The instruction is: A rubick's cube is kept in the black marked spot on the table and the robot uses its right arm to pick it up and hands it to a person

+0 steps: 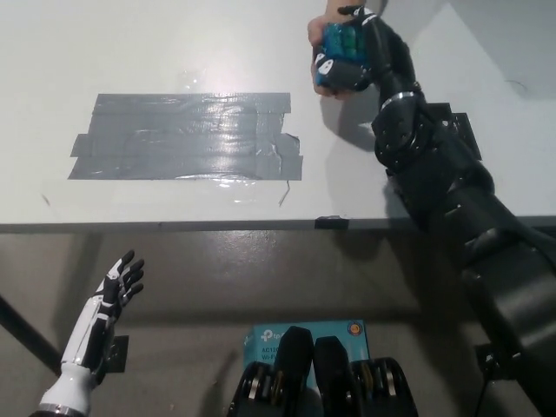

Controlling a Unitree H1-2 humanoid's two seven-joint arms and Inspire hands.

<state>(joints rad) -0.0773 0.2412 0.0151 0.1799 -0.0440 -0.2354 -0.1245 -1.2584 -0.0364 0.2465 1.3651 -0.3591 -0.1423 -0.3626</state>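
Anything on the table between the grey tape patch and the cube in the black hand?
Head view: bare white table between grey tape patch and blue-green cube.
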